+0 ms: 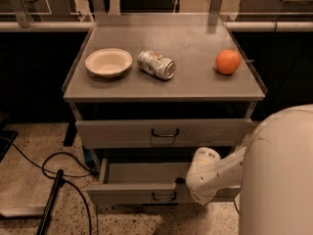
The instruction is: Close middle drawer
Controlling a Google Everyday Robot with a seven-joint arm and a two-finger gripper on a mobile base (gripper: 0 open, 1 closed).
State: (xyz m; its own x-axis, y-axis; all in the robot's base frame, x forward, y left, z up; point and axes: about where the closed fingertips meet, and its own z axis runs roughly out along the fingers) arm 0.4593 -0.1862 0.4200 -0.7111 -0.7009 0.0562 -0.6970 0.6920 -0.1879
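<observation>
The middle drawer (pixel 132 192) is pulled out below the uppermost drawer (pixel 122 132). It has a slim grey front, a small dark wire handle (pixel 164 196) and a shallow empty tray. My white arm (pixel 215 175) reaches in from the right. My gripper (pixel 183 181) is at the right part of the drawer's front edge, mostly hidden by the wrist. The lowest drawer is out of view.
On the cabinet top stand a white bowl (pixel 108 62), a crushed can (pixel 156 64) on its side and an orange (pixel 228 61). The uppermost drawer stands slightly out. Black cables (pixel 58 173) lie on the speckled floor to the left. My white body (pixel 279 175) fills the lower right.
</observation>
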